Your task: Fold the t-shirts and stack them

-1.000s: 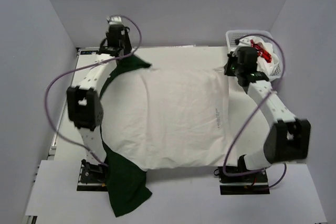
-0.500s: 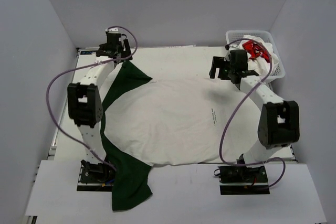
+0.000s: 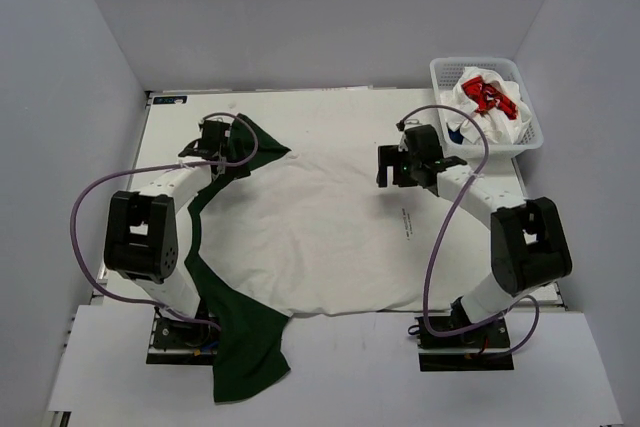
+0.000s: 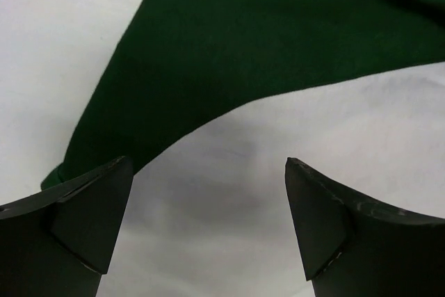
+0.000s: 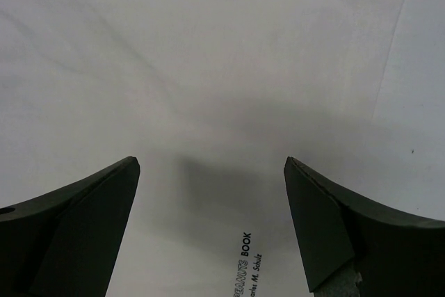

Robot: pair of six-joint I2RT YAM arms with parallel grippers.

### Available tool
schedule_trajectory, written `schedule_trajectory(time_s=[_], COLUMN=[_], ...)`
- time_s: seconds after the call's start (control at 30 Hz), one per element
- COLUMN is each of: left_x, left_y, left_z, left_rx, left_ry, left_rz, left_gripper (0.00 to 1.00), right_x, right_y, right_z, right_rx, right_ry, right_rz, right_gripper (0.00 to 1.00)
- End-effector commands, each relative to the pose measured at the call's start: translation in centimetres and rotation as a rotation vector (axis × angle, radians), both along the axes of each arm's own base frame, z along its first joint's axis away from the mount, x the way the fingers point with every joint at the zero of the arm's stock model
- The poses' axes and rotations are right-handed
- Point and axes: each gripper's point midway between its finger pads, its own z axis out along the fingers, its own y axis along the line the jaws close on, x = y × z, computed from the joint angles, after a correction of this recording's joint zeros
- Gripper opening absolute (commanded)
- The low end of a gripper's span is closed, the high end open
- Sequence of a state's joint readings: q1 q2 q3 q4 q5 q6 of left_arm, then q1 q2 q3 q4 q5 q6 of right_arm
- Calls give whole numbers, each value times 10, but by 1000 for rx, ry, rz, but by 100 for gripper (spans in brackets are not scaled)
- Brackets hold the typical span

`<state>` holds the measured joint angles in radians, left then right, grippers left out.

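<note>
Fingers (image 4: 83, 227) of the left tool (image 4: 207, 172) stand wide apart with nothing between them. Below the gap, the left wrist view shows the curved seam where a dark green sleeve (image 4: 264, 33) meets the white body of the white t-shirt (image 4: 278, 241). The tips do not touch the cloth. From above, the left tool (image 3: 218, 150) sits at the far-left corner of the garment, right over that green sleeve (image 3: 252, 142).

The right tool (image 5: 211, 165) is also spread wide and holds nothing. It is over plain white cloth, with a soft shadow under it and a small printed line (image 5: 247, 262) reading "BOOK" and "M. Schulz" just nearer to the camera. In the overhead view the right tool (image 3: 395, 162) is above the far-right part of the shirt, close to its edge.

The white t-shirt (image 3: 320, 227) lies spread out flat across the middle of the bench (image 3: 330, 107), between the two arms, with light wrinkles. A second green sleeve (image 3: 245, 347) droops over the near edge by the left arm's base.

At the far-right corner stands a white mesh basket (image 3: 440, 72), apart from the spread shirt. It holds a heap of shirts (image 3: 505, 125), white cloth with red print (image 3: 488, 95) on top.
</note>
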<state>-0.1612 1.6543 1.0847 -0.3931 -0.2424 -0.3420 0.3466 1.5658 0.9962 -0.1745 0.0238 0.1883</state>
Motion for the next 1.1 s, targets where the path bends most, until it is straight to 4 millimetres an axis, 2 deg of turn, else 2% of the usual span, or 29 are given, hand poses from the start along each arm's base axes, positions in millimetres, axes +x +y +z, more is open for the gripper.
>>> schedule_trajectory(time_s=[0.0, 0.03, 0.07, 0.1, 0.13, 0.17, 0.23, 0.3, 0.33, 0.37, 0.4, 0.43, 0.47, 0.5, 0.57, 0.6, 0.67, 0.7, 0.73, 0.77, 0.8, 0.83, 0.87, 0.9, 0.93, 0.97, 1.0, 1.03, 1.07], left_x=[10, 9, 11, 9, 13, 20, 27, 28, 38, 37, 39, 51, 56, 67, 80, 103, 121, 159, 166, 180, 211, 230, 241, 263, 271, 271, 286, 289, 297], left_y=[-9, -12, -12, -13, -14, -13, -15, -15, -16, -16, -16, -20, -17, -19, -20, -22, -24, -22, -29, -27, -28, -32, -29, -30, -35, -39, -38, -42, -46], left_z=[11, 6, 3, -13, -16, -17, -34, -47, -46, -63, -68, -66, -69, -79, -86, -91, -101, -76, -110, -114, -111, -85, -97, -78, -72, -75, -42, -32, -11], left_rx=[-49, -60, -53, -55, -54, -46, -37, -29, -30, -23, -20, -33, -42, -40, -18, -12, 12, 8, -10, -13, -32, -40, -50, -78, -98, -115, -128, -139, -151], left_ry=[-54, -38, -31, 10, 18, 15, 71, 125, 121, 164, 181, 165, 168, 180, 195, 185, 207, 120, 165, 152, 87, 11, -9, -112, -159, -177, -283, -310, -356], left_rz=[-6, -17, -23, -29, -29, -22, -21, -20, -20, -19, -18, -25, -18, -18, -49, -61, -94, -90, -119, -136, -137, -158, -156, -170, -190, -207, -219, -233, -253], left_gripper=[100, 100, 100, 100, 100, 100, 100, 100, 100, 100, 100, 100, 100, 100, 100, 100, 100, 100, 100, 100, 100, 100, 100, 100, 100, 100, 100, 100, 100], right_x=[-3, 0, -3, 3, -1, 5, 11, 24, 29, 34, 35, 49, 51, 74, 83, 117, 120, 146, 163, 181, 193, 207, 216, 219, 228, 237, 239, 244, 249], right_y=[-6, -8, -10, -10, -19, -18, -20, -16, -14, -14, -14, -11, -15, -11, -21, -16, -18, -17, -11, -7, -4, -3, 1, 6, 9, 10, 11, 11, 13], right_z=[-16, -17, -30, -34, -50, -50, -67, -63, -73, -72, -84, -78, -80, -71, -96, -70, -101, -82, -92, -76, -83, -71, -67, -65, -56, -46, -37, -28, -2], right_rx=[-52, -60, -79, -92, -142, -149, -175, -153, -159, -156, -178, -164, -174, -169, -201, -159, -165, -136, -115, -101, -82, -68, -62, -47, -37, -50, -58, -77, -70], right_ry=[34, 37, 74, 93, 148, 151, 192, 180, 200, 200, 238, 222, 241, 203, 249, 179, 265, 214, 212, 165, 158, 113, 75, 61, 13, -41, -66, -108, -163], right_rz=[-67, -83, -99, -114, -149, -161, -180, -191, -194, -199, -199, -205, -213, -217, -231, -241, -216, -223, -209, -179, -137, -142, -104, -74, -57, -28, -16, 15, 19], right_gripper=[90, 90, 90, 90, 90, 90, 90, 90, 90, 90, 90, 90, 90, 90, 90, 90, 90, 90, 90, 90, 90, 90, 90, 90, 90, 90, 90, 90, 90])
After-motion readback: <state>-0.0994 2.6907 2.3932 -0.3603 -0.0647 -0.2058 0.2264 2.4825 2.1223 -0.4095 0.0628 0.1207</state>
